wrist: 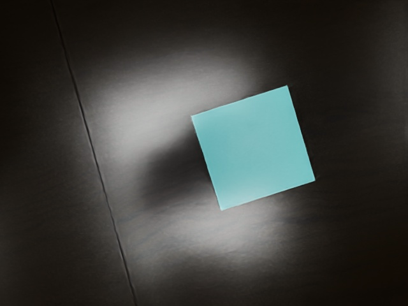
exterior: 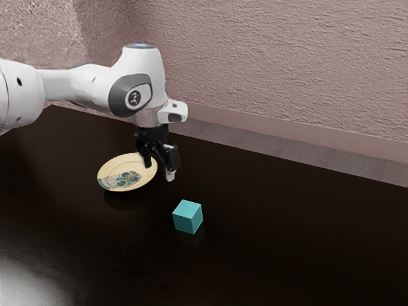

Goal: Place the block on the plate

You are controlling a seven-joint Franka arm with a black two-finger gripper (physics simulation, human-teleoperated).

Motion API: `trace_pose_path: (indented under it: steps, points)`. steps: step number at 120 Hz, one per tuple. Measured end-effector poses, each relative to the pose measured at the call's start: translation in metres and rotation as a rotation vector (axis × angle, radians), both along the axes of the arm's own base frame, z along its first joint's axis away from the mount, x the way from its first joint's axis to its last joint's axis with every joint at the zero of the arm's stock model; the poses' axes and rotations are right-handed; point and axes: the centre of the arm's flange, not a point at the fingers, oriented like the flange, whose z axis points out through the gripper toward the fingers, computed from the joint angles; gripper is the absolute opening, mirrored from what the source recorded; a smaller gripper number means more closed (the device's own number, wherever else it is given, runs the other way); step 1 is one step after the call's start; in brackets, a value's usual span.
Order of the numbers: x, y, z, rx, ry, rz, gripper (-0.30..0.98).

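Note:
My gripper (exterior: 159,171) hangs above the dark table in the exterior view, its two fingers spread apart with nothing between them. The teal block (exterior: 188,217) rests on the table, lower in that view and a little toward its right from the fingertips. In the wrist view the block (wrist: 253,148) lies below my hand, its top face turned at an angle. A cream plate (exterior: 110,170) with a green and grey pattern sits on the table toward the exterior view's left, partly behind one finger.
The dark table (exterior: 287,242) extends around the block and plate. A thin seam (wrist: 95,160) crosses its surface beside the block. Behind the table's far edge stands a rough pinkish wall (exterior: 287,64).

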Motion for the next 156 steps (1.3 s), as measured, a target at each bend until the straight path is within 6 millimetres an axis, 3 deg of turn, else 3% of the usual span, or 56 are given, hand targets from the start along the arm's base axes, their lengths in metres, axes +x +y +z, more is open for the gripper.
trace_pose_path:
  steps: [26, 37, 56, 121, 156]
  points:
    - [0.013, -0.039, -0.056, -0.004, 0.008, 0.070, 0.69]
    - [0.022, -0.044, -0.083, 0.001, 0.001, 0.115, 0.69]
    - [0.029, -0.042, -0.106, 0.003, -0.027, 0.193, 0.69]
    - [0.020, -0.042, -0.157, 0.052, -0.044, 0.306, 0.68]
    - [0.020, -0.040, -0.168, 0.060, -0.042, 0.358, 0.44]
